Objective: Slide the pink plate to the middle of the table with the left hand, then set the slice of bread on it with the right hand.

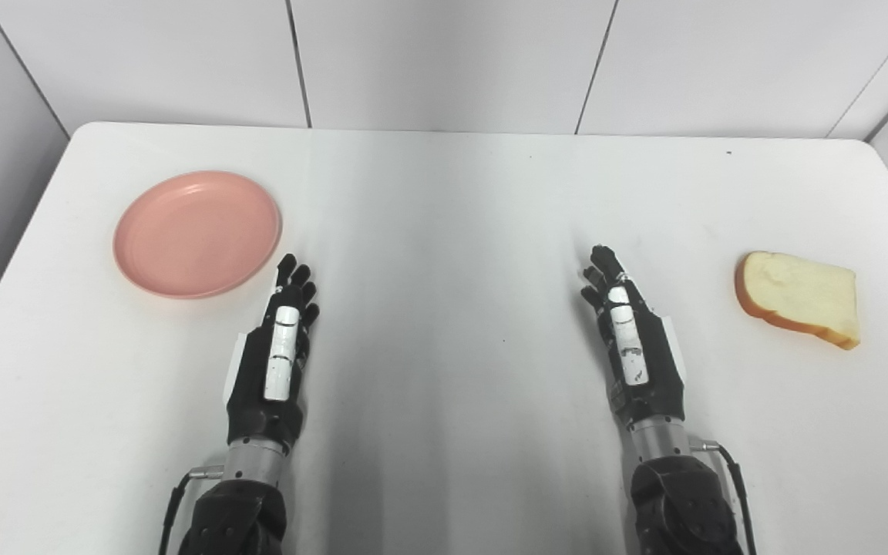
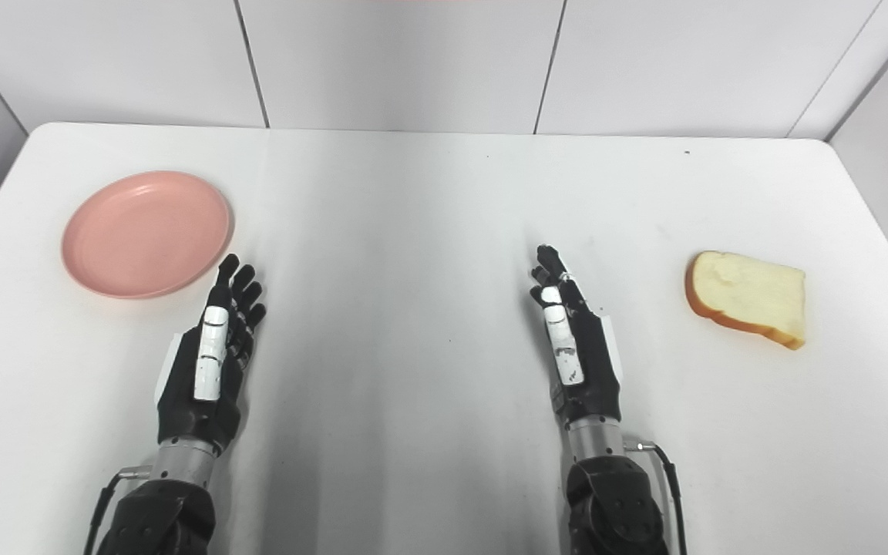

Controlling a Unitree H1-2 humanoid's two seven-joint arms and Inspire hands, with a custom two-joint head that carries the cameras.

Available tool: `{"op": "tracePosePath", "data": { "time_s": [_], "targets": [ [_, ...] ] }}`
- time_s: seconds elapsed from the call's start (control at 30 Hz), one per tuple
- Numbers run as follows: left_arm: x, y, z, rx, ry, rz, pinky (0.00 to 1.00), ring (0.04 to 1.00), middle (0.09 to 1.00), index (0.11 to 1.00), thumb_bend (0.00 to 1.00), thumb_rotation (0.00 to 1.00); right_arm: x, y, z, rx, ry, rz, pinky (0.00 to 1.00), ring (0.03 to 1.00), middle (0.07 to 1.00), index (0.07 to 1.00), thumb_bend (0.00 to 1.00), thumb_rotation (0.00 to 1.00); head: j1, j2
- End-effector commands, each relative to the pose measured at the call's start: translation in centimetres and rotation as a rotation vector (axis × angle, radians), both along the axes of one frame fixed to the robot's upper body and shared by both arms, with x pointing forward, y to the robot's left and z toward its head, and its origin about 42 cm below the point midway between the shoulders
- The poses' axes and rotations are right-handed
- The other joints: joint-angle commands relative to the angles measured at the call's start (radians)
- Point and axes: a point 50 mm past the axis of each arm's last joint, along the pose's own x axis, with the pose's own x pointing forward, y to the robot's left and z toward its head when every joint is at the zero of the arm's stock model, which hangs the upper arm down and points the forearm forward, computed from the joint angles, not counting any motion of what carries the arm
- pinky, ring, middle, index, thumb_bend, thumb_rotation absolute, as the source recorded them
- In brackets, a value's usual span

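Note:
A round pink plate [image 1: 197, 233] lies on the white table [image 1: 444, 200] at the far left. A slice of bread [image 1: 798, 297] with a brown crust lies flat at the right side. My left hand [image 1: 278, 351] is open, fingers stretched forward, just right of and nearer than the plate, its fingertips close to the plate's rim but apart from it. My right hand [image 1: 629, 339] is open too, fingers straight, well to the left of the bread. Both hands hold nothing.
The table's back edge meets a white panelled wall [image 1: 444, 62]. Grey walls flank the table on both sides. Between the two hands lies bare tabletop with faint specks.

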Motion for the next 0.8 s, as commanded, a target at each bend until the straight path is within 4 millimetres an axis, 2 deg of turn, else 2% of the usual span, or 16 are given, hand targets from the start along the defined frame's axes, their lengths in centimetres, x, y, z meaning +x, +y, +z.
{"op": "tracePosePath", "data": {
  "time_s": [0.0, 0.6, 0.77],
  "targets": [
    [0.31, -0.50, 1.47, -0.015, -0.083, -0.004, 1.00, 1.000, 0.995, 1.000, 0.72, 0.91, 0.10, -0.31, 0.48, -0.010, -0.020, 0.001, 0.95, 0.934, 0.939, 0.885, 0.80, 0.88, 0.001, 0.000],
    [0.43, -0.61, 1.38, -0.004, -0.073, -0.005, 1.00, 1.000, 0.997, 1.000, 0.69, 0.91, 0.17, -0.36, 0.43, -0.024, -0.025, 0.003, 0.95, 0.935, 0.942, 0.888, 0.79, 0.89, 0.002, -0.001],
    [0.58, -0.86, 1.08, 0.004, -0.069, -0.009, 1.00, 1.000, 0.996, 1.000, 0.69, 0.93, 0.29, -0.56, 0.12, -0.032, -0.026, 0.002, 0.95, 0.930, 0.938, 0.882, 0.80, 0.89, 0.022, -0.020]
  ]
}}
